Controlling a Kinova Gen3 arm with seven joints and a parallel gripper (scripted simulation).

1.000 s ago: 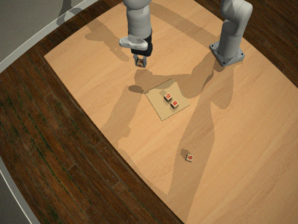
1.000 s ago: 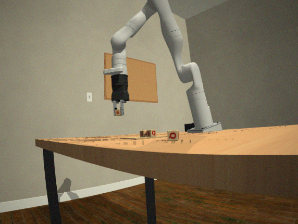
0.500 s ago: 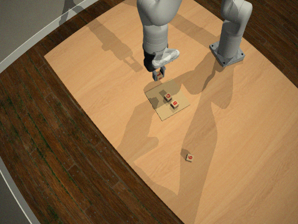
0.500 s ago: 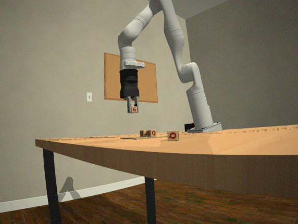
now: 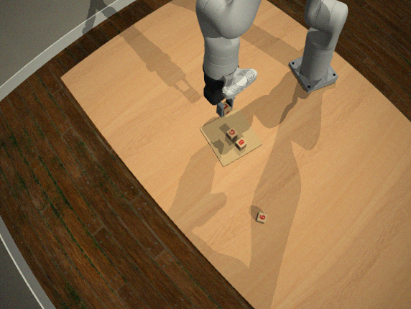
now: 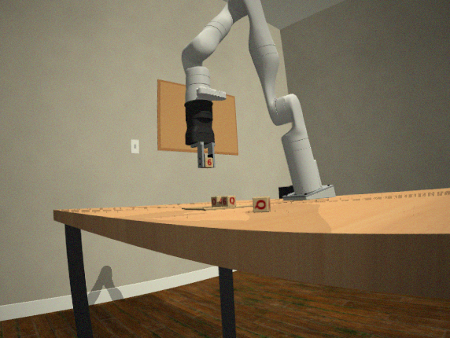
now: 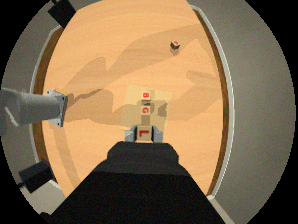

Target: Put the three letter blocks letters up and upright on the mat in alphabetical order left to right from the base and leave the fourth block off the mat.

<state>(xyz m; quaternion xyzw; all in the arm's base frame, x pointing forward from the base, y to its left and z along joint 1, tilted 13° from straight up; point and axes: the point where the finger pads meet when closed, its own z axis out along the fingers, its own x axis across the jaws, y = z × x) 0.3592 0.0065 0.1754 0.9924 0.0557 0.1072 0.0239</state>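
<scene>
Tan square mat point(image 5: 224, 158) point(image 6: 193, 209) point(image 7: 132, 92): two blocks on, one held.
Cream cubes with red B point(image 5: 241, 144) point(image 7: 145, 95) and G point(image 5: 231, 134) point(image 7: 145, 110) sit face up, their row crossing the view from the base, B at left; the gripper point(image 5: 225, 108) point(image 6: 206, 164) point(image 7: 144, 130) grips the cream L cube point(image 5: 226, 108) point(image 6: 209, 162) point(image 7: 144, 133), letter up, above table height, in line beyond G; the fourth cream cube point(image 5: 261, 217) point(image 6: 261, 204) point(image 7: 175, 45) lies off the mat.
</scene>
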